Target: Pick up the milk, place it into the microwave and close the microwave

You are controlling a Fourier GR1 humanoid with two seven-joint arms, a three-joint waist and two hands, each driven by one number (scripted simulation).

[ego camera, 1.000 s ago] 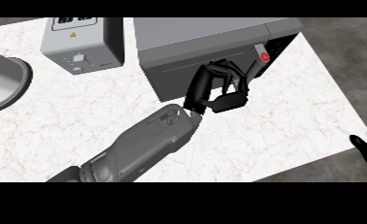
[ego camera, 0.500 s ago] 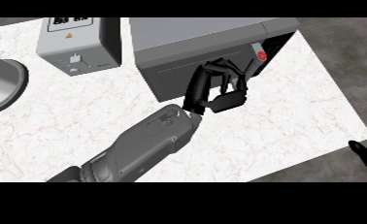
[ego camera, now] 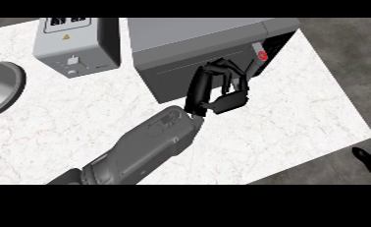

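Note:
The grey microwave [ego camera: 196, 39] stands at the back middle of the counter, with its dark front face [ego camera: 170, 81] turned toward me and a red button [ego camera: 261, 56] on its right panel. The door looks shut or nearly shut. My left hand [ego camera: 217, 91] is against the right part of that front face, fingers curled, with nothing visible in it. No milk shows anywhere; the hand and the microwave hide whatever lies behind them. Only a black tip of my right hand [ego camera: 359, 154] shows at the lower right edge.
A smaller grey appliance [ego camera: 76, 44] stands at the back left. A round metal rim [ego camera: 9, 86] pokes in at the left edge. The white marble counter [ego camera: 290, 118] ends on the right at a slanting edge, with dark floor beyond.
The left hand's fingers are still curled against the microwave front. The right hand's tip has slid slightly lower at the edge.

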